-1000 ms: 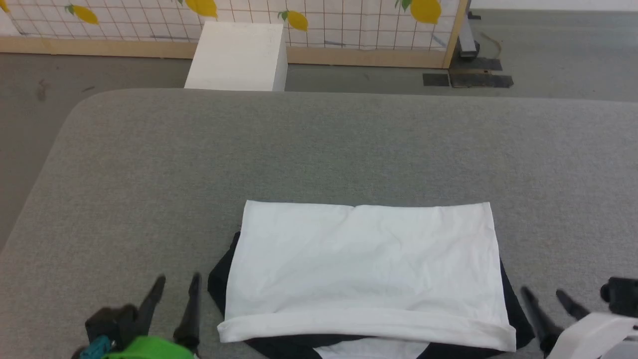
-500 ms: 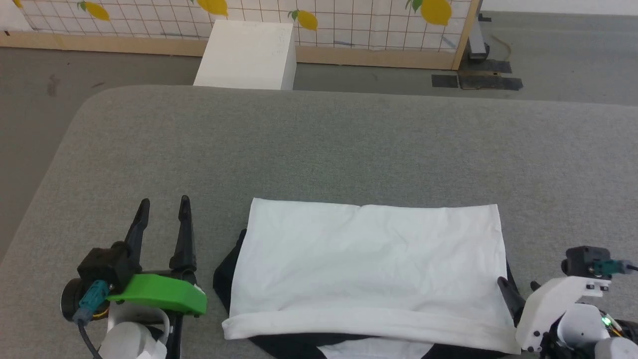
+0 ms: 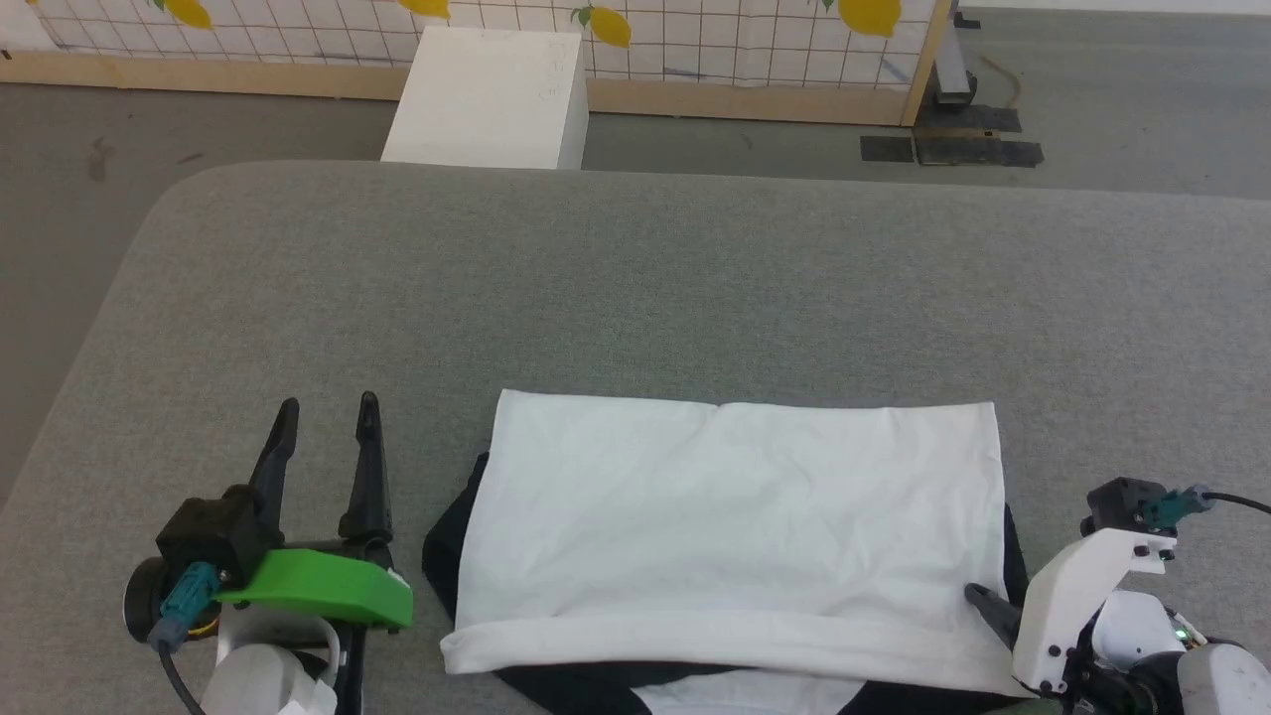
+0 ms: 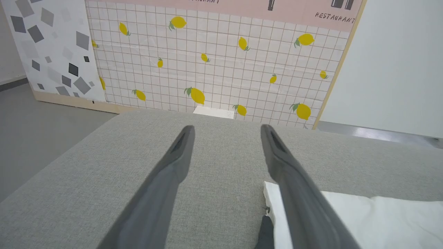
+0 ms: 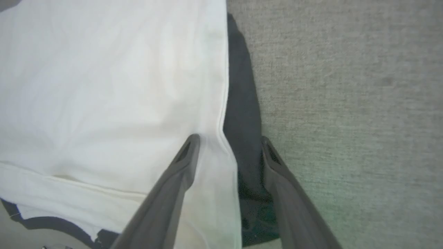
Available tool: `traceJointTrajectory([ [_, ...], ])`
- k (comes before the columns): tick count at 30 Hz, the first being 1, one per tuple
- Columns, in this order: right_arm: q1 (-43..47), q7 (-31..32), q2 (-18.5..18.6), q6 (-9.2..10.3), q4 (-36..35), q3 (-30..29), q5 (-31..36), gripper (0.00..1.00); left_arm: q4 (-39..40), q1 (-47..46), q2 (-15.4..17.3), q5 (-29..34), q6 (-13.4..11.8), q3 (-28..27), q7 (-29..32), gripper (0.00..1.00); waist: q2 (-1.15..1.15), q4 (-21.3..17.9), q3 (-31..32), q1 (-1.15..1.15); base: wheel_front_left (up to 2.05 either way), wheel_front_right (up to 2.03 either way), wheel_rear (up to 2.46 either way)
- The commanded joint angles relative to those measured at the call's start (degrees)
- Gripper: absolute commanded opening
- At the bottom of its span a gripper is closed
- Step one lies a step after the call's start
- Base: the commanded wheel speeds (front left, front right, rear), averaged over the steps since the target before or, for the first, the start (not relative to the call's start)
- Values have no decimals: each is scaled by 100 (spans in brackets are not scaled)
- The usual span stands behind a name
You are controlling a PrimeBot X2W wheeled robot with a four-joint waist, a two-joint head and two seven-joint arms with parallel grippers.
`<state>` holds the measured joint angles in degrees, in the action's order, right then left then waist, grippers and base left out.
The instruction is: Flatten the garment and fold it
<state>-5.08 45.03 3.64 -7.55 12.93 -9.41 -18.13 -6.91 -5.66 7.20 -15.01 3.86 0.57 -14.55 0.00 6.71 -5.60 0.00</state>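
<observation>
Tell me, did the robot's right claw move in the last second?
Yes. The right gripper moved left: it was over the gray table beside the garment, and now its fingers straddle the garment's right edge.

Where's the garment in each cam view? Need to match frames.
Head view: garment lower centre, near the bottom edge.
Left wrist view: garment in the bottom right corner.
Right wrist view: garment across the left half.
Shared landmark: grey fabric surface beneath it.
</observation>
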Motion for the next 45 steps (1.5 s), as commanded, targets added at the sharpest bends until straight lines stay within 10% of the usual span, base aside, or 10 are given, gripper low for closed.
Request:
traceJointTrajectory([
  [1, 29, 2, -76, 6, 96, 89, -138, 0, -16, -13, -31, 110, 33, -46, -44, 100, 0, -11, -1, 0, 0, 0, 0],
  [25, 669, -714, -76, 6, -1173, -1680, 1334, 0, -49, 72, -192, 392, 229, -296, -44, 100, 0, -60, -2, 0, 0, 0, 0],
  [37, 975, 361, -76, 6, -3997, 885, 720, 0, -49, -7, -218, 477, 281, -304, -45, 100, 0, 16, -61, 0, 0, 0, 0],
  [45, 71, 512, -69, 6, -3283, 2724, 1110, 0, -40, -125, -265, 498, 304, -252, -45, 100, 0, 193, -220, 0, 0, 0, 0],
])
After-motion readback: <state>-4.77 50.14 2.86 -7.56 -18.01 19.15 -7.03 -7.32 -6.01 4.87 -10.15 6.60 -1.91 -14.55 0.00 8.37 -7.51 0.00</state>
